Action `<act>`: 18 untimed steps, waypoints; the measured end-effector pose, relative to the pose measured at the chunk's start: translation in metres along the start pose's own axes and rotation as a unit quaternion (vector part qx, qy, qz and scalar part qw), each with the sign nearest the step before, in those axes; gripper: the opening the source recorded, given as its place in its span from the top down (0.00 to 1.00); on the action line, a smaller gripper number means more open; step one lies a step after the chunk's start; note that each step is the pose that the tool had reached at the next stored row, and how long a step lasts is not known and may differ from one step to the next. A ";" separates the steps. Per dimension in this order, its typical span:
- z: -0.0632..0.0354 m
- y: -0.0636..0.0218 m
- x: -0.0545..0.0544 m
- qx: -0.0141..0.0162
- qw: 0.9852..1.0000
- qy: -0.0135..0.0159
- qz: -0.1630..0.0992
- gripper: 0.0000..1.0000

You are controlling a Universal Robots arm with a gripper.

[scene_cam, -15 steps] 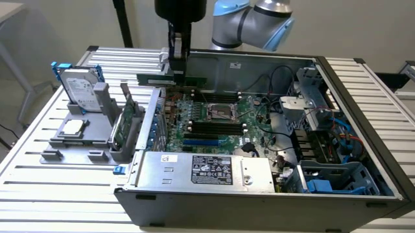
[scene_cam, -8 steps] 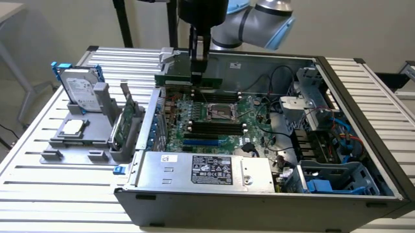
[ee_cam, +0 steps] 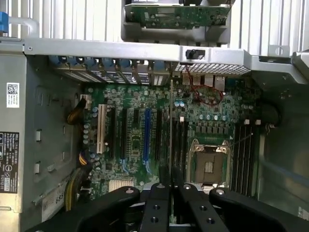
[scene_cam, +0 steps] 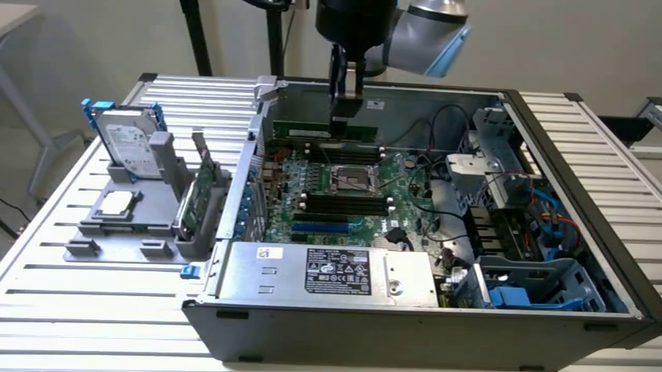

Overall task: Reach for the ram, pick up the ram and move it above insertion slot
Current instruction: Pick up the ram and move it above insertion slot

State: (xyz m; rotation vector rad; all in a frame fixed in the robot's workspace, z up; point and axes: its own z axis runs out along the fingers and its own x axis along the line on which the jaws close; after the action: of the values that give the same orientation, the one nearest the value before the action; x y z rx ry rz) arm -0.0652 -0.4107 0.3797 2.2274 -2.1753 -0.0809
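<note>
We are inside the open case (scene_cam: 579,256), over the motherboard (scene_cam: 346,194), which serves as our landmark. The arm (scene_cam: 414,27) reaches down over the middle of the board. The gripper (scene_cam: 345,108) is clenched on the ram (scene_cam: 322,129), a thin green stick held edge-on just above the memory slots (scene_cam: 331,149) beside the socket (scene_cam: 352,180). In the wrist view the ram (ee_cam: 171,140) runs as a thin line from between the fingers (ee_cam: 155,205) out over the board.

We judge the pick-up done and the carry in hand: the stick hangs above the slots, not seated. The next move calls for squaring its edge with one slot.

Off the board's near edge, the power supply (scene_cam: 321,271) carries a label (scene_cam: 336,271); we cannot read its print.
</note>
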 end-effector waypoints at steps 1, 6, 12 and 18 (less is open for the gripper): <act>0.0001 -0.0029 -0.001 0.000 1.000 0.000 0.000 0.87; 0.0011 -0.0136 -0.010 0.000 1.000 0.000 0.000 0.87; 0.0029 -0.0224 -0.020 0.000 1.000 -0.002 0.000 0.87; 0.0042 -0.0288 -0.030 0.001 1.000 -0.004 0.000 0.87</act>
State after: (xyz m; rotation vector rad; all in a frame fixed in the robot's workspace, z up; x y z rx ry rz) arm -0.0373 -0.3802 0.3745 2.2325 -2.1799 -0.0874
